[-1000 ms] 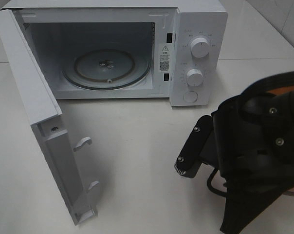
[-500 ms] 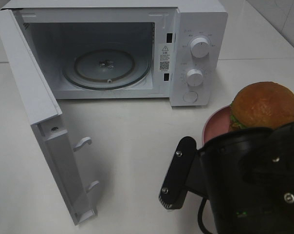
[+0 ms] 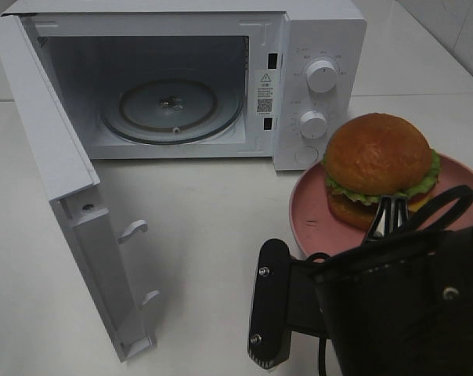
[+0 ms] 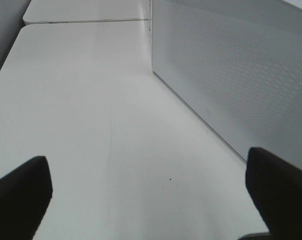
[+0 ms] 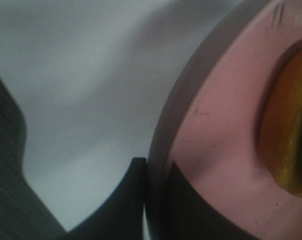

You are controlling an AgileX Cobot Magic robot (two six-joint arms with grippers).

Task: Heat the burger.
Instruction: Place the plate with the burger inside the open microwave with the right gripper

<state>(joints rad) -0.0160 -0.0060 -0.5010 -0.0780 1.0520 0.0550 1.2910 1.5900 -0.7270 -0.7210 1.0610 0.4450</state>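
The burger (image 3: 377,164), with its glossy orange-brown bun and green lettuce frill, sits on a round pink plate (image 3: 307,213) just right of the open microwave (image 3: 319,47). My right arm (image 3: 401,309) covers the plate's near edge in the high view. In the right wrist view my right gripper (image 5: 151,192) is shut on the pink plate's rim (image 5: 216,125), and the burger's bun (image 5: 286,135) shows just beyond it. My left gripper (image 4: 148,192) is open with nothing between its fingers (image 4: 18,192), low over the table beside the microwave door (image 4: 241,75).
The microwave door (image 3: 56,157) swings out to the left towards the table's front. A glass turntable (image 3: 170,110) lies inside the cavity. Two dials (image 3: 321,77) are on its right panel. White table (image 3: 213,227) lies between door and plate.
The right arm has moved left, uncovering the burger. The plate with the burger has moved left, closer to the microwave. The left gripper stays open.
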